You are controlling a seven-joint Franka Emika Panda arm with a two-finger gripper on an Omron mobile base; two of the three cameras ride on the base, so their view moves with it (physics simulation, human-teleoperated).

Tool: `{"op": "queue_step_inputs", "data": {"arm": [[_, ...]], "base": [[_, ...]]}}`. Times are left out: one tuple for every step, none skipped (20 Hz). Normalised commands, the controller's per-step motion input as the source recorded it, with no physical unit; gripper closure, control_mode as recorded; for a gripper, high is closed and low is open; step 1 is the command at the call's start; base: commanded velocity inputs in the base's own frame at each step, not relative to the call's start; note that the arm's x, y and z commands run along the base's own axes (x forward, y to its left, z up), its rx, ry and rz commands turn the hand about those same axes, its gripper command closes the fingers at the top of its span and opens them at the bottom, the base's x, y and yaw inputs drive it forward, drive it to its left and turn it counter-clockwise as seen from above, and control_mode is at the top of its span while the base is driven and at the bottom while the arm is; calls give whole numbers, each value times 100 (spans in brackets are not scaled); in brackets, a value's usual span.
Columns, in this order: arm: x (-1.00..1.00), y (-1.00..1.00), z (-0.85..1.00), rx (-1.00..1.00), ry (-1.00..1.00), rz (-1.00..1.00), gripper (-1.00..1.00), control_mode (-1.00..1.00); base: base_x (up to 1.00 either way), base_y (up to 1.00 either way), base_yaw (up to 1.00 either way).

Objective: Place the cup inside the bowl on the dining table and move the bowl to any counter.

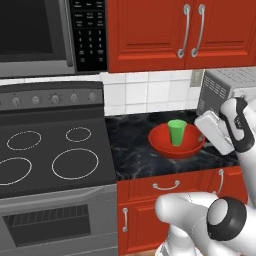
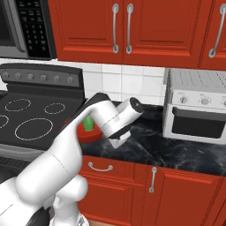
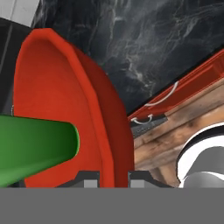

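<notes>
Red bowl (image 1: 176,141) with upright green cup (image 1: 176,132) inside, held in the air above worktop (image 1: 135,150) beside stove (image 1: 50,150); pincer (image 3: 113,177) clamped across thin near rim; presumably rigid, light, smooth, slip-prone, cup liable to topple.

Bowl (image 2: 84,134) mostly hidden behind the white arm in the right base view, just part of it and the lower part of the cup (image 2: 88,123) showing. In the hand view, cup (image 3: 37,148) cut off by the left edge, bowl (image 3: 65,109) cut off at the bottom, rim passing between the fingertips (image 3: 89,179), themselves barely in frame. Toaster oven (image 1: 225,87) cut off by the right edge in the left base view, partly covered by the arm. Microwave (image 1: 50,35) cropped at top and left.
</notes>
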Motion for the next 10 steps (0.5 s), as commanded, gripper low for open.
{"op": "queue_step_inputs", "data": {"arm": [[5,0,0,0,-2,-15,100,-100],[5,0,0,0,-2,-15,100,-100],[8,1,0,0,-3,-15,100,-100],[11,0,0,0,-3,-15,100,-100],[16,0,0,0,-3,-15,100,-100],[20,0,0,0,-2,-15,100,-100],[21,0,0,0,-1,-15,100,-100],[21,1,-1,0,-1,-15,100,-100],[21,1,-3,0,-1,-15,100,-100],[21,9,-1,0,-1,-13,100,-100]], "base": [[0,0,0],[0,0,0],[0,0,0],[0,0,0],[0,0,0],[0,0,0],[0,0,0],[0,0,0],[0,0,0],[0,0,0]]}}
